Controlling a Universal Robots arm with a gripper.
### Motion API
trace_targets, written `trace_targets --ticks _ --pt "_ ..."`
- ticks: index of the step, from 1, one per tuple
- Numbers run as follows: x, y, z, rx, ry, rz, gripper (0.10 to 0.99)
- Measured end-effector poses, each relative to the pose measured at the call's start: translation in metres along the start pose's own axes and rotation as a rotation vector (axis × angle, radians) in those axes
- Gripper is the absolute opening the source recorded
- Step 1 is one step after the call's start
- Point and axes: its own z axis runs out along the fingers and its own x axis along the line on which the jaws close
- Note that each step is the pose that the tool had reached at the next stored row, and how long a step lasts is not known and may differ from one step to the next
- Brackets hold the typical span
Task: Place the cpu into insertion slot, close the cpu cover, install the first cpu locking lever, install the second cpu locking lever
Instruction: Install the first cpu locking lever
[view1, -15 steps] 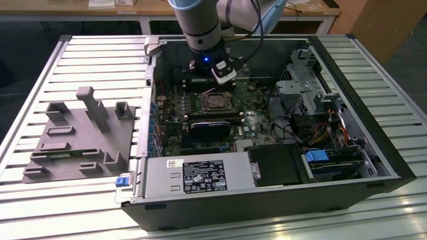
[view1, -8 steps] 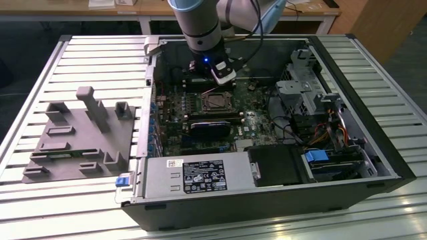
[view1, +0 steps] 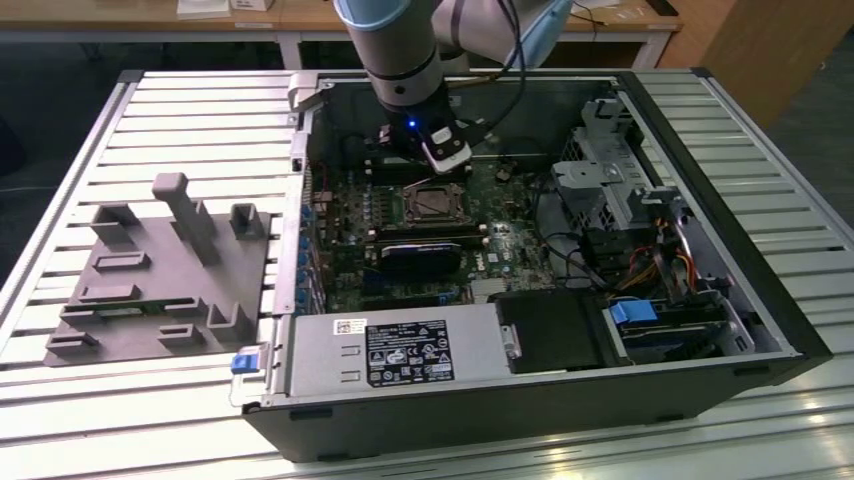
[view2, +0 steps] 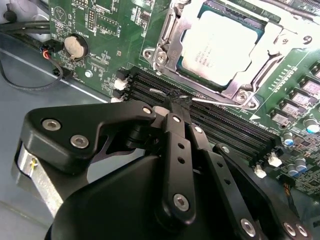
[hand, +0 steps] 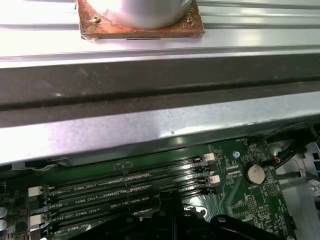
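The cpu (view2: 220, 42) lies in the insertion slot (view1: 430, 203) on the green motherboard, its pale metal face up. The silvery cpu cover (view2: 260, 60) lies flat around it, with the chip showing through its window. A thin wire locking lever (view2: 220, 103) runs along the socket's edge beside the memory slots. My gripper (view2: 175, 100) is shut, and its tips meet right at this lever's end, over the memory slots. I cannot tell whether they touch the wire. In the exterior view the gripper (view1: 447, 165) hangs just behind the socket. Its black tips (hand: 172, 207) also appear in the first wrist view.
The open computer case (view1: 787, 300) lies on a slatted table. Memory slots (hand: 125, 192) and a coin battery (hand: 256, 173) sit near the gripper. A black fan card (view1: 420, 255), cables (view1: 641, 270) and the power supply (view1: 400, 350) fill the case. A grey fixture (view1: 160, 270) stands at the exterior view's left.
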Motion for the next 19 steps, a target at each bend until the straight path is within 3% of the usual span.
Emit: trace_targets --ticks 10,19 --pt "-0.0004 -0.0001 0.0038 0.01 -0.0132 0.042 0.102" --pt "0.0009 0.0047 0.0061 0.019 -0.0243 0.078 0.102"
